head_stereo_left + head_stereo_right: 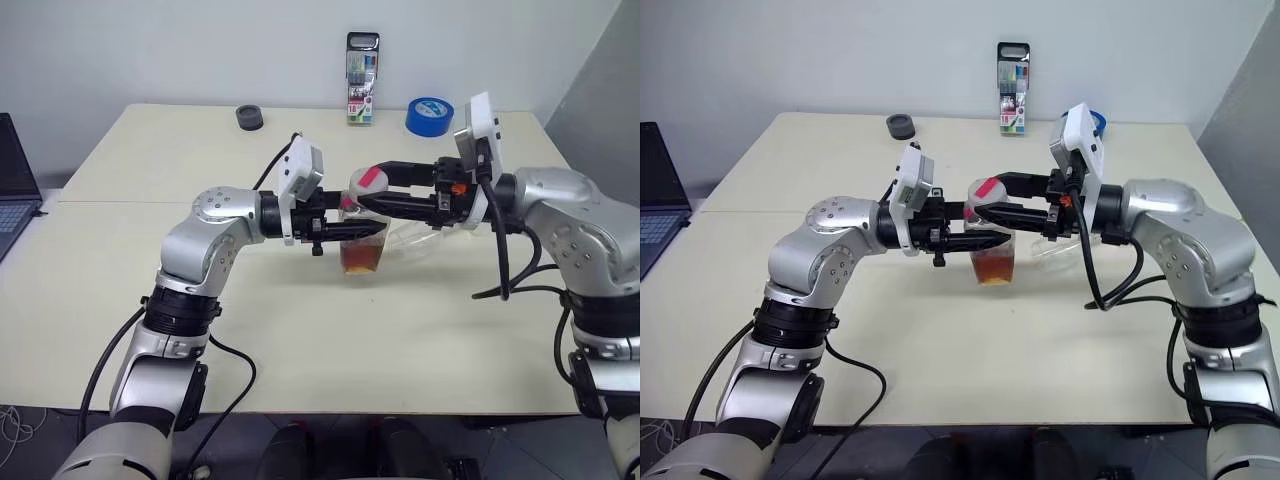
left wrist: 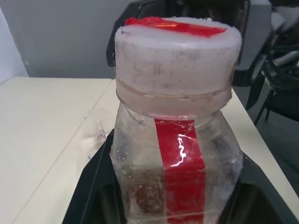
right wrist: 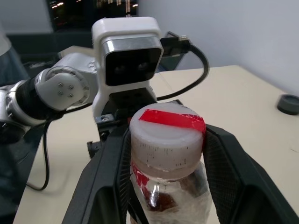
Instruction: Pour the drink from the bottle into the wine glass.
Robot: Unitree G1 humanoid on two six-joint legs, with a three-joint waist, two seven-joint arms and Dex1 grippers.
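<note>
Bottle [image 1: 992,240]: upright at mid-table, amber drink [image 1: 994,266] filling its lower part, red-and-white cap [image 1: 986,191] on.

Left gripper [image 1: 985,240]: reaches in from the left, fingers level, pinching the bottle's body below the neck.

Right gripper [image 1: 995,197]: reaches in from the right, fingers set either side of the cap; whether they press on it cannot be told.

Wine glass [image 1: 1055,247]: clear, just right of the bottle, behind the right gripper, largely hidden.

Table [image 1: 940,330]: cream top.

Marker pack [image 1: 1012,89]: standing at the far edge.

Blue tape roll [image 1: 429,116]: far right, near the marker pack.

Dark round object [image 1: 900,125]: far left of the pack.

Laptop [image 1: 12,190]: left edge.
</note>
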